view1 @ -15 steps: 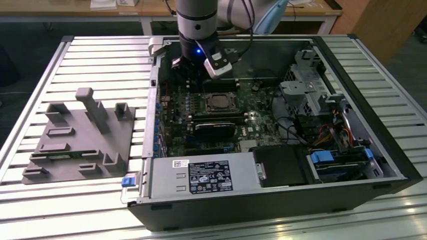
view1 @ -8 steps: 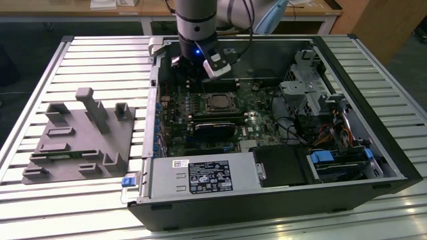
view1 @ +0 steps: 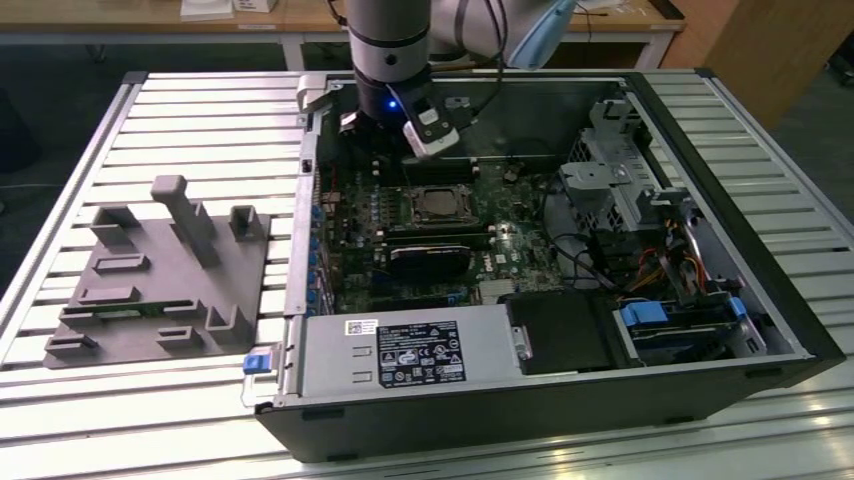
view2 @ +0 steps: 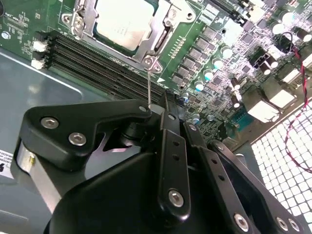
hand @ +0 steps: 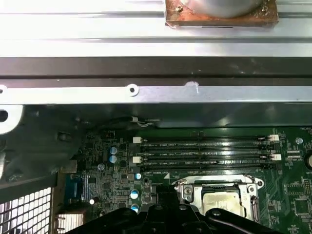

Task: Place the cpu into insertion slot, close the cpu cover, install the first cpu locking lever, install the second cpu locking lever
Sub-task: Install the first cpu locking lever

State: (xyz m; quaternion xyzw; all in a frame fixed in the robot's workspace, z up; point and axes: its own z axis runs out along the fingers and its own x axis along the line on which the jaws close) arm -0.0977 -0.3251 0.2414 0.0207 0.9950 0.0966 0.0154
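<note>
Where the thin wire locking lever leaves the corner screw of the cpu cover, it stands clear of the frame. Its long axis runs straight from that corner to the tips of the gripper. The gripper's black links draw together to one tip with no gap showing, so it reads as closed. The wire's free end meets that tip, but I cannot tell whether it is pinched or only touched.

Just beyond the gripper, the cpu lies flat in the insertion slot, silver top up, with the cover's frame down around it. Long black memory slots run beside the socket on the green board.

Farther off, in the exterior view, the gripper hangs inside the open computer case, near the cpu. The case rests on a slatted table. A grey fixture sits well apart at the exterior view's left.
</note>
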